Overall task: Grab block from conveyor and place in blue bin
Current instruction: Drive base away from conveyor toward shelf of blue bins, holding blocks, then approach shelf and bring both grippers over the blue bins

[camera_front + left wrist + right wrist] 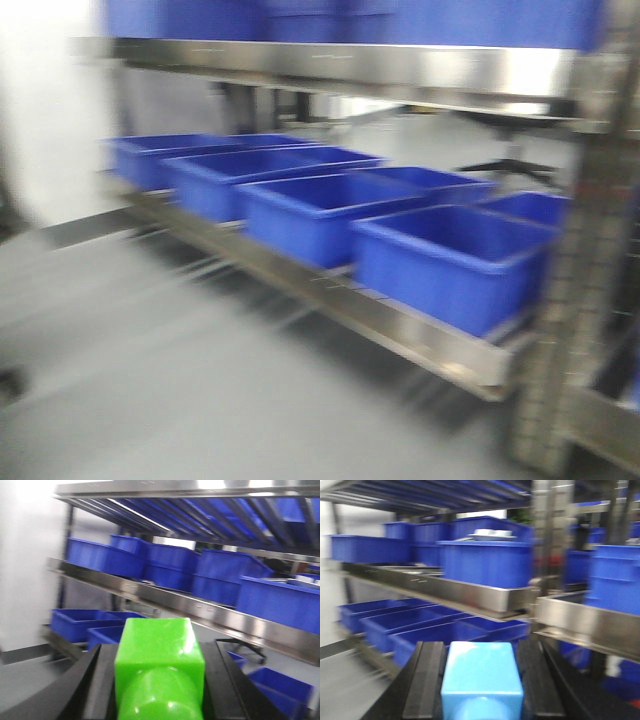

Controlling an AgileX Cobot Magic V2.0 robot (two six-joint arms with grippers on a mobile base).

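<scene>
The left end effector (pixel 160 646) is clamped on a green block (pixel 157 665). Its black fingers (pixel 92 680) press against the block's two opposite flat sides. The right end effector (pixel 480 647) grips a light blue block (pixel 481 675) in the same way, with one finger (pixel 422 680) on either flank. Both blocks sit square between the jaws and poke out forward past the fingertips.

The blocks look like hard, glossy plastic, so they are probably stiff, light and not fragile. The smooth faces could slide under a loose grip. The flat parallel sides are the sensible place to hold, and that is where the fingers are now. The green block has a rounded, stud-like part at its near end, which would make a poor seat for flat pads.

Beyond the fingers, both wrist views look onto a steel rack (pixel 575 300) full of blue bins. In the front view an open row of them (pixel 450 265) stands side by side on the low shelf (pixel 400 325), above the grey floor (pixel 150 380). They are well apart from both blocks. The conveyor is in none of the views. Every picture is smeared, so fine detail is lost. The picking looks done, and what remains is to carry a block over an open bin and release it.
</scene>
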